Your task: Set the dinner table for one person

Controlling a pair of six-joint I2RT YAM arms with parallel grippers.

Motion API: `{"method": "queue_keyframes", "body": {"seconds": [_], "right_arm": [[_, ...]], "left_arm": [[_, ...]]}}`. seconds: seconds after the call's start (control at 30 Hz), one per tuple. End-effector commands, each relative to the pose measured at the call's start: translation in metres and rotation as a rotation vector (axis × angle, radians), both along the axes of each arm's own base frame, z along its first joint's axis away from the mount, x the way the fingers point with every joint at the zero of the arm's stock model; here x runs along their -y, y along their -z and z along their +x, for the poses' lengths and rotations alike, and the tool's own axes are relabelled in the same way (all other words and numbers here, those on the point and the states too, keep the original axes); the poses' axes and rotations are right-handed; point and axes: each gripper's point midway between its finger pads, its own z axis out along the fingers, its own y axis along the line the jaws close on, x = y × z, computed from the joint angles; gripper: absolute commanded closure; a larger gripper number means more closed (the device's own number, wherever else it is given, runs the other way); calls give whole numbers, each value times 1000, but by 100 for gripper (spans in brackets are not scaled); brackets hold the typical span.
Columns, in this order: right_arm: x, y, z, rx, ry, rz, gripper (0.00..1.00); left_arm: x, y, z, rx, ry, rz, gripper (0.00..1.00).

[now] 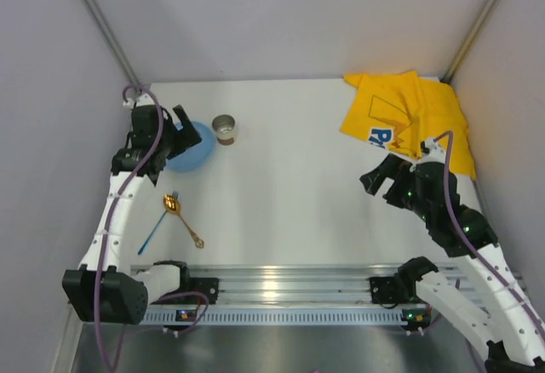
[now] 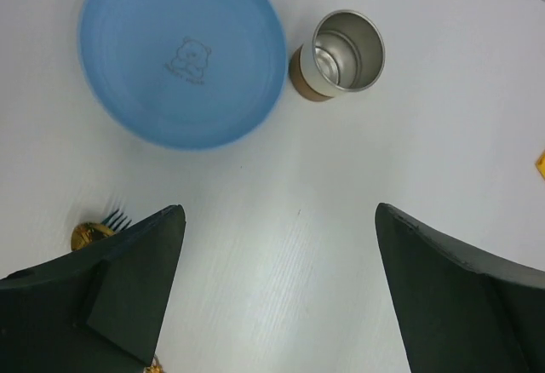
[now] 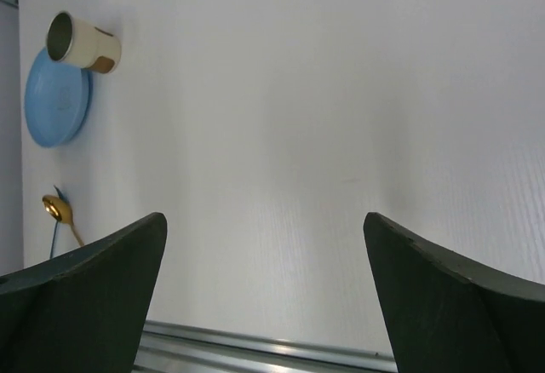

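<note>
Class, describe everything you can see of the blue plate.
The blue plate is round, shallow and light blue, with a raised rim and a small bear outline printed at its centre. It looks like glossy plastic. It is empty and lies flat, face up, on the white table, towards its far left. The cup stands right beside its rim; whether they touch is unclear.

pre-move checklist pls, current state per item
1. Left gripper open and empty: ok.
2. Right gripper open and empty: ok.
3. Blue plate flat on dinner table, nothing on it: ok.
4. Cup upright beside plate: ok.
5. Gold spoon and blue fork apart for single picks: not ok, heads overlap.
6. Yellow cloth spread flat: not ok, rumpled in far right corner.
</note>
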Motion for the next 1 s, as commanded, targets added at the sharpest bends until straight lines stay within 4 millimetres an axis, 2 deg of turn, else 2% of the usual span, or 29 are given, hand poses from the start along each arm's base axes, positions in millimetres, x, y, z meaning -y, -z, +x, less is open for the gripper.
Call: {"method": "queue_keyframes", "body": {"seconds": [0.0, 0.03, 0.07, 0.1, 0.13, 0.17, 0.23, 0.27, 0.3, 0.33, 0.37, 0.43, 0.47, 0.5, 0.53, 0.57, 0.67, 0.73, 0.8, 0.97], "right_arm": [[-1, -46, 37, 76, 22, -63, 0], [-4, -50, 46, 75, 4, -94, 0], [-10, -69, 56, 99, -15, -99, 0], [-16, -53, 75, 33, -35, -155, 0], [-20, -51, 85, 8, -47, -176, 0], [-25, -46, 108, -37, -60, -215, 0], [-25, -40, 133, -80, -56, -243, 0], [-27, -53, 152, -58, -53, -242, 0], [-24, -26, 177, -133, -55, -286, 0], [-20, -20, 192, -156, -47, -315, 0], [-19, -9, 227, -186, -34, -346, 0], [-7, 11, 256, -262, -23, -425, 0], [-4, 23, 293, -279, -7, -433, 0], [0, 32, 307, -307, 9, -430, 0], [2, 45, 312, -362, 2, -423, 0], [1, 57, 340, -356, 6, -410, 0], [-1, 82, 359, -372, 8, -419, 0], [-3, 103, 362, -387, 6, -416, 0], [-4, 120, 361, -412, 8, -414, 0], [-10, 170, 341, -527, -34, -445, 5]], "left_arm": [[8, -1, -29, 3, -24, -96, 2], [17, 3, -33, -8, -11, -155, 2], [25, 15, -40, -37, 12, -198, 2], [40, 10, -37, -3, 90, -244, 2], [42, 15, -37, -12, 94, -257, 2], [44, 23, -38, -43, 74, -286, 2], [51, 24, -37, -53, 98, -316, 3], [54, 24, -35, -54, 112, -325, 4], [56, 22, -33, -47, 121, -333, 6], [61, 18, -34, -43, 155, -340, 7], [63, 15, -33, -41, 168, -345, 9], [68, 12, -36, -43, 206, -350, 9], [68, 15, -39, -53, 205, -350, 9], [68, 17, -41, -61, 208, -351, 9], [69, 23, -45, -77, 213, -355, 9], [71, 23, -50, -77, 222, -361, 9], [67, 31, -62, -98, 206, -342, 11], [65, 37, -68, -102, 212, -328, 11], [62, 42, -72, -114, 204, -311, 11], [60, 55, -74, -148, 195, -294, 11]]}}
